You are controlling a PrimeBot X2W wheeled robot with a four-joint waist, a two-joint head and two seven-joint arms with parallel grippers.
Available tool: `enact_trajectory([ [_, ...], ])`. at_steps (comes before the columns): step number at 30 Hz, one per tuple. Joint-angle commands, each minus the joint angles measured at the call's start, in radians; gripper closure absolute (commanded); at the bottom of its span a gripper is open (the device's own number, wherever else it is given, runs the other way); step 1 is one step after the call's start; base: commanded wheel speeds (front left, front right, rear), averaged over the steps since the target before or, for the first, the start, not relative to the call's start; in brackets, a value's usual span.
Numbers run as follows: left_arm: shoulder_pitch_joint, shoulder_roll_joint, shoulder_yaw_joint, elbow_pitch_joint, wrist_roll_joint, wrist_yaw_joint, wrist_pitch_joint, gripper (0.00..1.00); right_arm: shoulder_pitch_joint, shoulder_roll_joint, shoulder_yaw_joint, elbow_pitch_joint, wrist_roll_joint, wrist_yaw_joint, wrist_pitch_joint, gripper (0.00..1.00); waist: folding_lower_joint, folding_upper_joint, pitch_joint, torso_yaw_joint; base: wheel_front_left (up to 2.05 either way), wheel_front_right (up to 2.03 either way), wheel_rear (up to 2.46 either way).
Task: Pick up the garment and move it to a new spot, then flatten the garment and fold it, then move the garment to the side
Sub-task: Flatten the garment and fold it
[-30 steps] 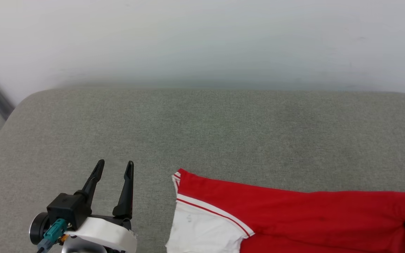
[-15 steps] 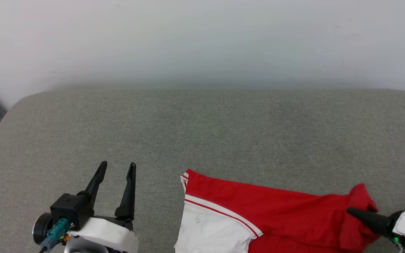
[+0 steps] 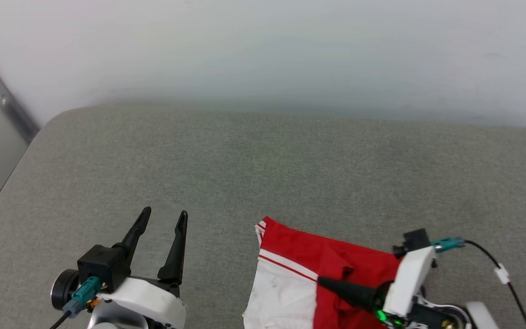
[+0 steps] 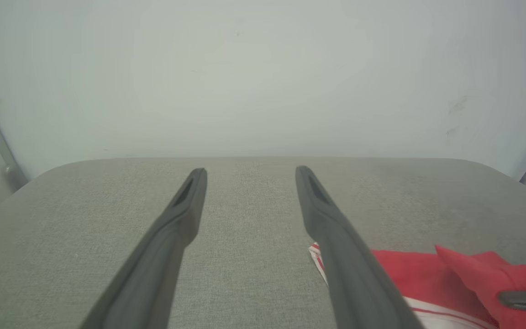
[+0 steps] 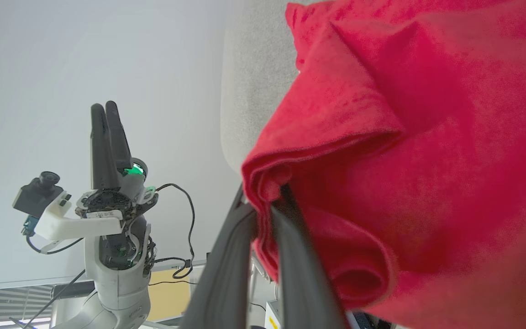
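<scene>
The garment (image 3: 304,249) lies at the near edge of the grey cushion (image 3: 263,173), toward your right. Its white sleeve (image 3: 276,297) with red-striped trim is spread flat on the left side. Your right gripper (image 3: 324,282) is clenched on a fold of the red cloth: in the right wrist view the fabric bunches over and around the two closed fingers. I judge that this grip is meant to carry one side of the garment across the rest, as a fold or a drag, though I cannot tell which. Your left gripper (image 3: 165,212) hangs released with its jaws wide, well apart from the garment on the left and holding nothing, probably parked out of the way.

No letters or number show on the cloth in view. A small white label (image 5: 103,214) on the left arm carries print too small to read.
</scene>
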Motion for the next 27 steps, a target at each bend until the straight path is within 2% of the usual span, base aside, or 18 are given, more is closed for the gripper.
enact_trajectory([
  [1,-0.016,0.002,-0.003,0.004,0.001,-0.006,0.001,0.0,-0.034,0.001,0.076,0.018,0.017,0.0,-0.058,1.0,-0.0001,0.0,0.009,0.016,0.0,0.0,0.0],
  [3,-0.021,-0.002,-0.002,0.006,-0.003,-0.008,0.002,0.0,-0.055,0.001,0.141,0.041,0.016,0.0,-0.114,1.0,-0.0001,0.0,0.018,0.026,0.0,0.0,0.0],
  [4,-0.024,-0.004,-0.002,0.006,-0.004,-0.01,0.0,0.0,-0.067,0.001,0.165,0.054,0.014,0.0,-0.151,0.96,-0.0001,0.0,0.022,0.029,0.0,0.0,0.0],
  [6,-0.028,-0.005,-0.002,0.01,-0.006,-0.012,-0.002,0.0,-0.091,0.001,0.21,0.084,0.009,0.0,-0.214,0.6,-0.0001,0.0,0.027,0.036,0.0,0.0,0.0],
  [7,-0.031,-0.006,-0.002,0.013,-0.006,-0.016,-0.003,0.0,-0.105,0.001,0.233,0.101,0.004,0.0,-0.24,0.16,-0.0001,0.0,0.029,0.038,0.0,0.0,0.0],
  [8,-0.033,-0.007,-0.003,0.016,-0.005,-0.018,-0.004,0.0,-0.116,0.002,0.257,0.113,0.002,0.0,-0.258,0.0,-0.0001,0.0,0.03,0.04,0.0,0.0,0.0],
  [16,-0.027,-0.014,-0.003,0.034,-0.007,-0.015,-0.01,0.0,-0.196,0.001,0.379,0.079,0.006,0.0,-0.346,0.0,-0.0001,0.0,0.025,0.033,0.0,0.0,0.0],
  [18,-0.02,-0.017,-0.004,0.036,-0.007,-0.011,-0.01,0.0,-0.206,-0.017,0.402,0.063,-0.015,0.0,-0.348,0.0,-0.0001,0.0,0.019,0.027,0.0,0.0,0.0],
  [23,-0.012,-0.02,-0.001,0.044,-0.014,-0.01,-0.015,0.0,-0.231,-0.074,0.456,0.02,-0.126,0.0,-0.365,0.0,-0.0001,0.0,0.002,0.009,0.0,0.0,0.0],
  [27,0.0,-0.02,0.004,0.047,-0.016,-0.003,-0.019,0.0,-0.237,-0.149,0.462,-0.038,-0.294,0.0,-0.468,0.0,-0.0001,0.0,-0.007,-0.007,0.0,0.0,0.0],
])
